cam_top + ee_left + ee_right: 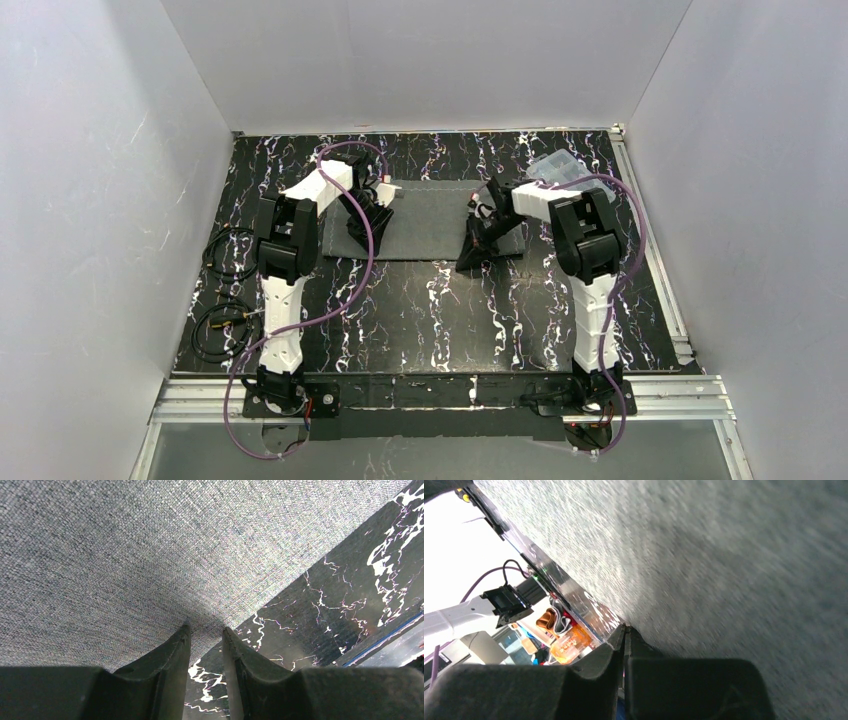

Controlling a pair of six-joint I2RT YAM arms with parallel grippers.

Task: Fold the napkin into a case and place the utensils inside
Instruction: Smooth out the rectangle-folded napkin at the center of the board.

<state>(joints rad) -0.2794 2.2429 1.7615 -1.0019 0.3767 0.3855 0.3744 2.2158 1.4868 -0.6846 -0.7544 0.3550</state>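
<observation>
The napkin [425,220] lies flat at twelve o'clock: no case yet, utensils unseen. On the left gripper [205,627] the jaws stand slightly apart at its edge. On the right gripper [625,626] they are shut at its edge.

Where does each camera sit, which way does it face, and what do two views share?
Top: above and behind, facing down at table and napkin; left arm and right arm show.
Left wrist: behind the left gripper, facing the napkin's edge; parted fingers show.
Right wrist: behind the right gripper, against the napkin; closed fingers show.
Shared: the napkin, in all.
</observation>
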